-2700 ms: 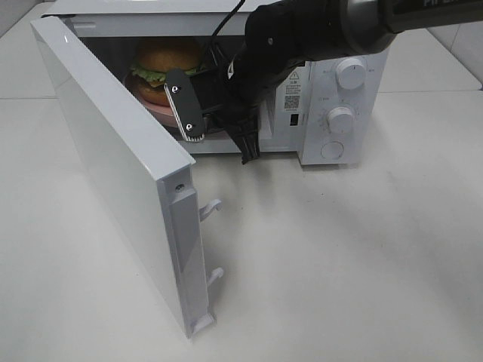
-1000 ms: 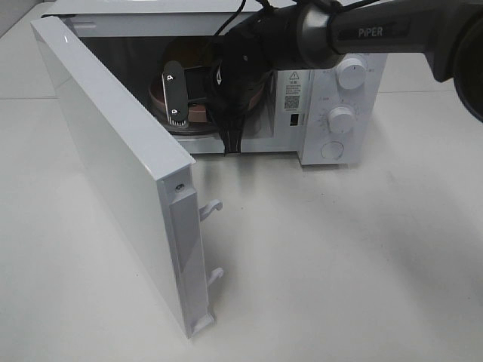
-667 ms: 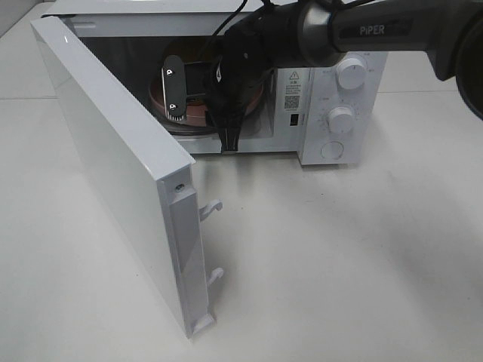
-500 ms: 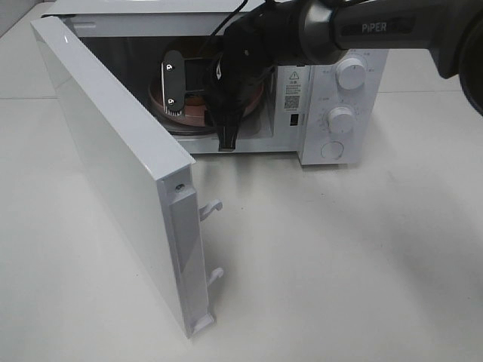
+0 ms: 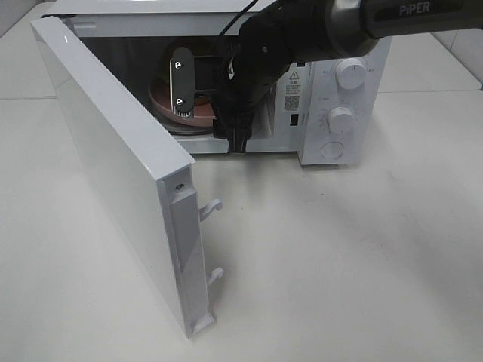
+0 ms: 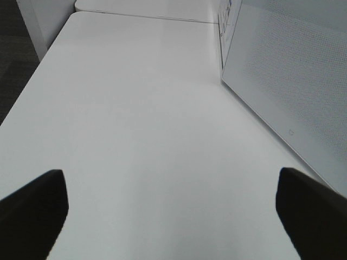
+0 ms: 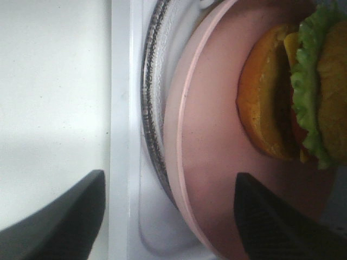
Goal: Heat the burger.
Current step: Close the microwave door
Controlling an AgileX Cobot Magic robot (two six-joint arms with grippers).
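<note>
Round golden-bunned, lettuce-frilled burger [image 7: 306,92] on flat pink round plate [image 7: 211,141], centred on glass turntable [image 7: 152,81] inside open white microwave [image 5: 313,147]; right gripper [image 7: 169,181] spread astride plate's rim, holding nothing; hazard: finger snagging rim during withdrawal, dragging plate outward.

White tabletop [image 5: 339,256], evenly lit; dark floor [image 6: 10,70] beside.

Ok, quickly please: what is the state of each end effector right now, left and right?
Left end effector: open, holding nothing.
Right end effector: open, astride the rim of the pink plate, not gripping it.
</note>
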